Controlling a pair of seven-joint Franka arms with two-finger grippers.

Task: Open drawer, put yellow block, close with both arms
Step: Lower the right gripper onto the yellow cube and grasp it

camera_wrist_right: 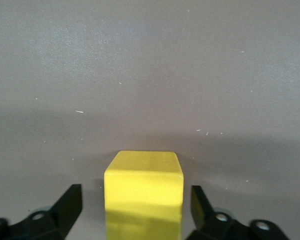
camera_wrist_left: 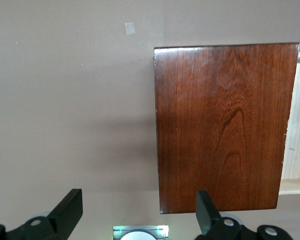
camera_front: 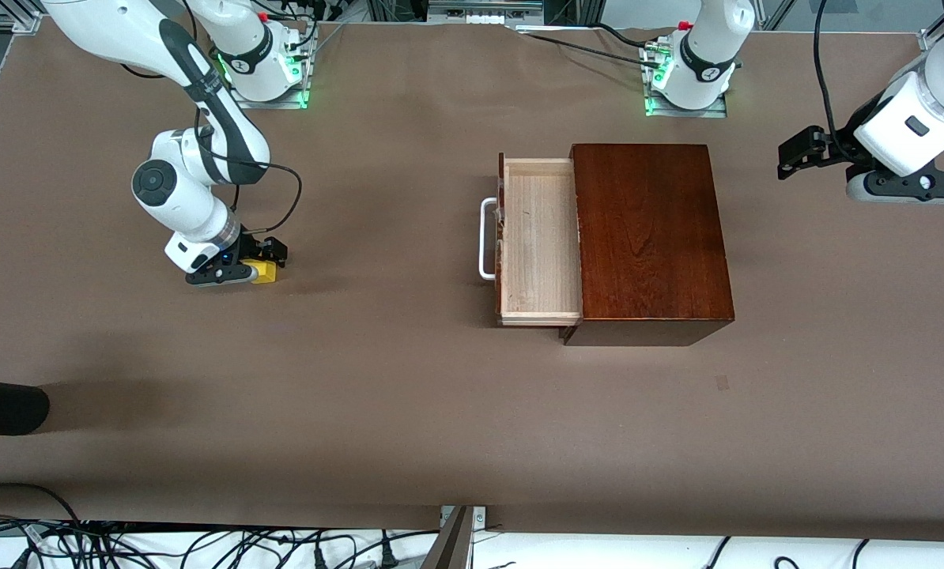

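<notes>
The yellow block [camera_front: 266, 272] sits on the table toward the right arm's end. My right gripper [camera_front: 260, 265] is down at it, open, one finger on each side with a gap to each; in the right wrist view the block [camera_wrist_right: 143, 192] fills the space between the fingers of that gripper [camera_wrist_right: 136, 206]. The drawer [camera_front: 539, 237] is pulled out of the dark wooden box [camera_front: 650, 237], its pale tray empty, its white handle [camera_front: 485, 237] facing the right arm's end. My left gripper [camera_front: 788, 158] waits open and empty in the air at the left arm's end; its wrist view [camera_wrist_left: 138, 211] shows the box [camera_wrist_left: 225, 125].
A black object [camera_front: 1, 407] lies at the table's side, at the right arm's end. Cables [camera_front: 124, 545] run along the table's edge nearest the front camera. A small patch [camera_front: 722, 382] marks the table nearer the front camera than the box.
</notes>
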